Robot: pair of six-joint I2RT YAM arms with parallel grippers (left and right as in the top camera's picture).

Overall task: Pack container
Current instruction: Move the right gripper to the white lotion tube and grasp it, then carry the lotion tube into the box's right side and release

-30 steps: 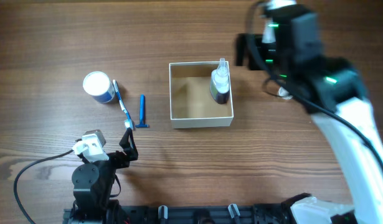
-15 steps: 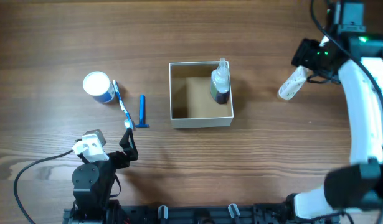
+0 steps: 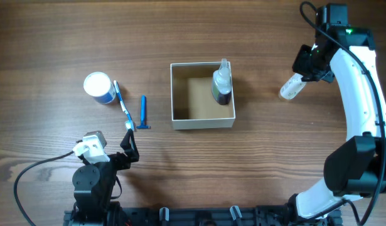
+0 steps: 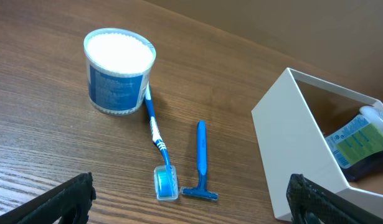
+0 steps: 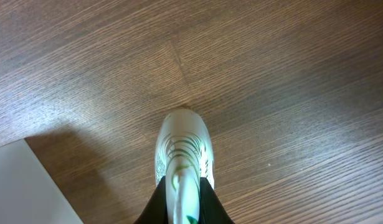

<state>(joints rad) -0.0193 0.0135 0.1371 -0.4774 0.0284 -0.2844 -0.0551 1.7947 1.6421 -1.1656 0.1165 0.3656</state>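
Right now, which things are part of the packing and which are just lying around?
Packing: container, bottle inside it, white tube in the right gripper.
Lying about, probably waiting their turn: jar, toothbrush, razor.

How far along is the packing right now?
Done: one bottle is inside the container. In hand: the right hand grips a white tube off to the container's right, not yet over it. Left to pack: the jar, toothbrush and razor lie on the table left of the container; the left hand is open near them.
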